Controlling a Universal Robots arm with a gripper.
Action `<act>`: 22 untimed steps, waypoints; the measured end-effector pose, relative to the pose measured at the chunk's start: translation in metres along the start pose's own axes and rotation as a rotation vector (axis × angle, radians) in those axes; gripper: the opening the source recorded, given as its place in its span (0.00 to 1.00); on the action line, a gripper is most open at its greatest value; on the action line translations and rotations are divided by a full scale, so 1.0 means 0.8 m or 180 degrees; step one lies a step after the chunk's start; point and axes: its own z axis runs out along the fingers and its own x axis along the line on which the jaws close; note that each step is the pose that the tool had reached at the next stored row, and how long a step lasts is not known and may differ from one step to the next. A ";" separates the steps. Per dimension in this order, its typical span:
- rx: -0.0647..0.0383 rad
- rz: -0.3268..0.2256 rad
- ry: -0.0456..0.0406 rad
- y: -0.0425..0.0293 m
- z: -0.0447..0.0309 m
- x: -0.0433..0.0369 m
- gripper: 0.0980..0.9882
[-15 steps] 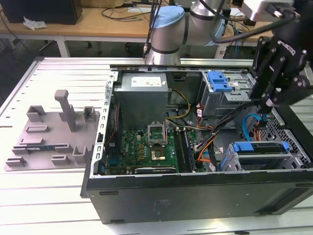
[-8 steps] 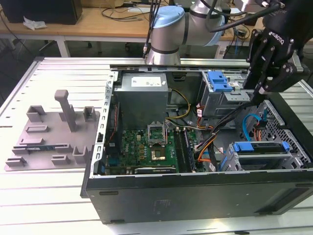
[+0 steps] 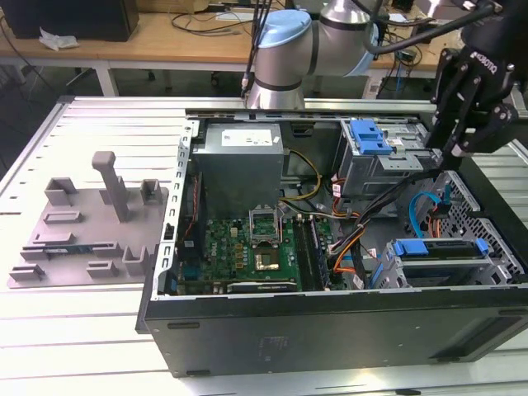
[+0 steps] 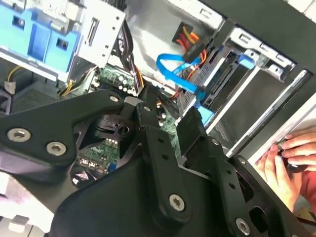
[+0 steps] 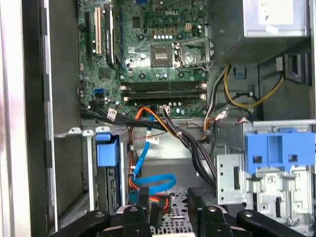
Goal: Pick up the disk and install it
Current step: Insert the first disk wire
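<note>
Hovering released and empty, the pincer (image 3: pixel 452 155) hangs near the seated disk (image 3: pixel 437 247).

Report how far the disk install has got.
Looks done: the silver hard drive with its bright blue frame sits in the metal drive cage at a corner of the open black computer case. In hand: nothing; the black gripper hangs over the case near the cage, jaws open and empty. Left: whether the drive is fully seated or cabled cannot be told.
</note>
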 end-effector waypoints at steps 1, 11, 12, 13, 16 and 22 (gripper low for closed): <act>0.0000 0.0013 -0.0001 -0.0065 0.0001 0.000 0.39; 0.0013 0.0143 0.0347 -0.0385 -0.0001 -0.002 0.39; 0.0015 0.0156 0.0380 -0.0416 -0.0002 -0.002 0.39; 0.0016 0.0165 0.0401 -0.0440 -0.0003 -0.002 0.39; 0.0018 0.0172 0.0461 -0.0465 0.0000 -0.011 0.39; 0.0027 0.0254 0.0642 -0.0462 0.0049 -0.022 0.39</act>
